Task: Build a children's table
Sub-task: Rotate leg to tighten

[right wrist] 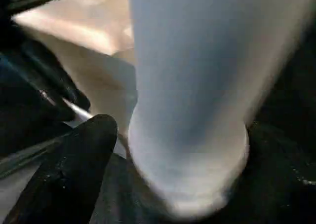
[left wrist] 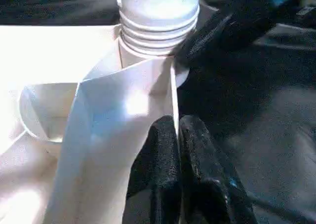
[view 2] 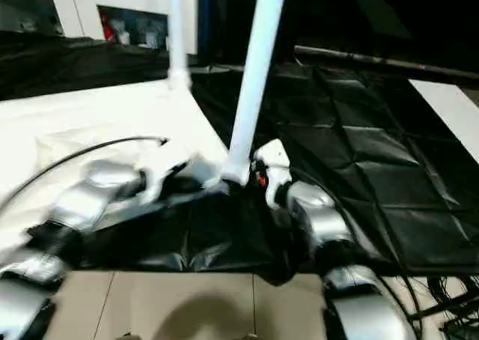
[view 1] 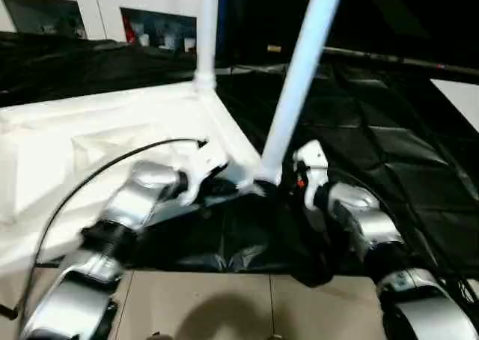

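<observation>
The white tabletop (view 1: 112,141) lies underside up on the black-draped work table (view 1: 389,153), off at my ten o'clock. A far leg (view 1: 207,33) stands upright in its back corner socket at twelve o'clock. A near leg (view 1: 299,78) leans slightly right in the near corner socket (view 1: 258,181), dead ahead, its ribbed base (left wrist: 158,21) not fully seated. My left gripper (left wrist: 180,135) has its black fingers pressed together against the tabletop's corner wall just below that socket. My right gripper (view 1: 288,186) sits at the leg's foot, one finger (right wrist: 74,169) just beside the tube; it stands open, not gripping the tube.
</observation>
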